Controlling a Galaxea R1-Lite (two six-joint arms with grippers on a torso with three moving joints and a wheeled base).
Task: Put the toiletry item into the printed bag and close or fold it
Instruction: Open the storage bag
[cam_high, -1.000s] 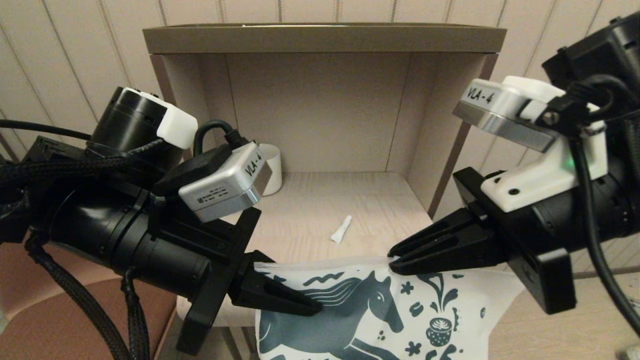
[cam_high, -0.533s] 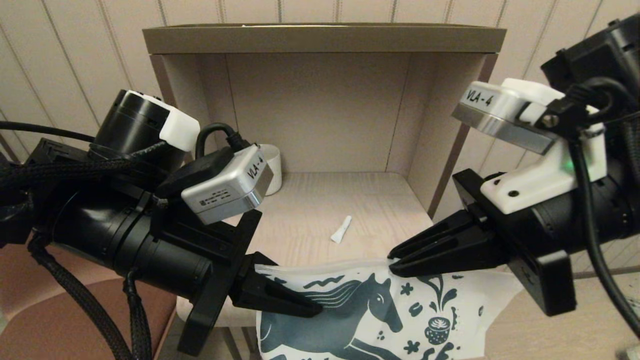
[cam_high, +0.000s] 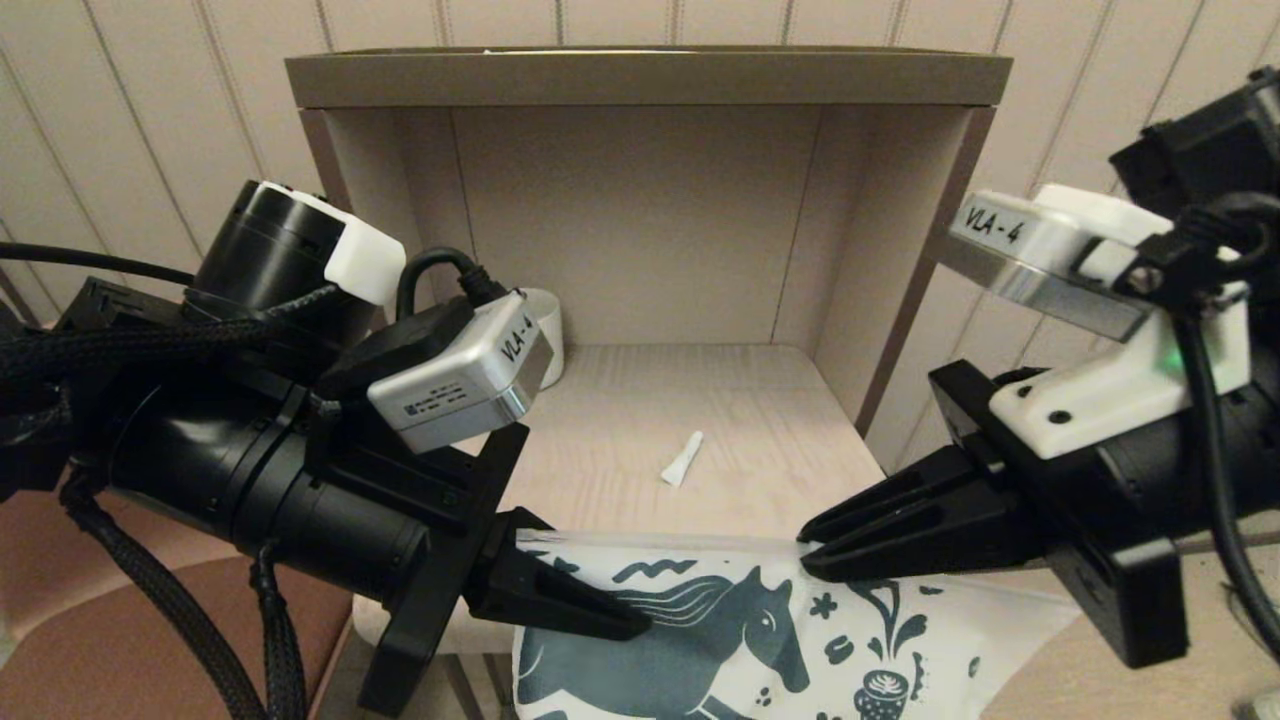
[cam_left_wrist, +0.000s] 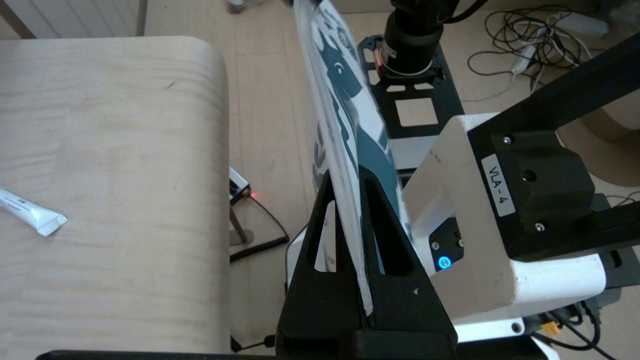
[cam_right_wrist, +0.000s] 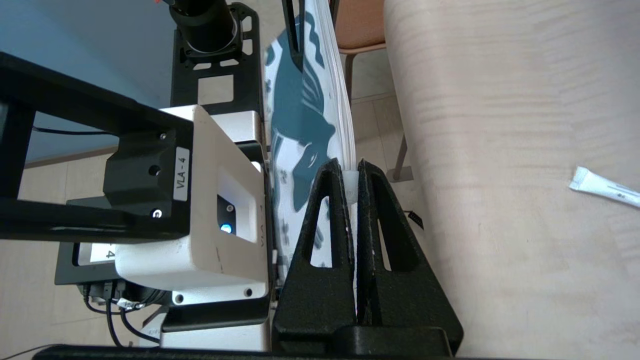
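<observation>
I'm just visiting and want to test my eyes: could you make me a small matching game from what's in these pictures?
Things:
1. printed bag
2. small white tube
3. white mug
4. right hand

States:
A. lying loose on the shelf board
B. held up by both hands off the front of the shelf
C. standing at the back, partly behind the left arm
D. shut on the bag's top edge

Pairs: 1-B, 2-A, 3-C, 4-D

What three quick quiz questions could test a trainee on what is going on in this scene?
1. True or false: both grippers are shut on the printed bag.
2. Where is the small white tube? A) inside the bag B) on the shelf board C) in the mug
3. What animal is printed on the bag?

Key:
1. True; the left gripper and the right gripper each pinch its top edge.
2. B
3. A horse
</observation>
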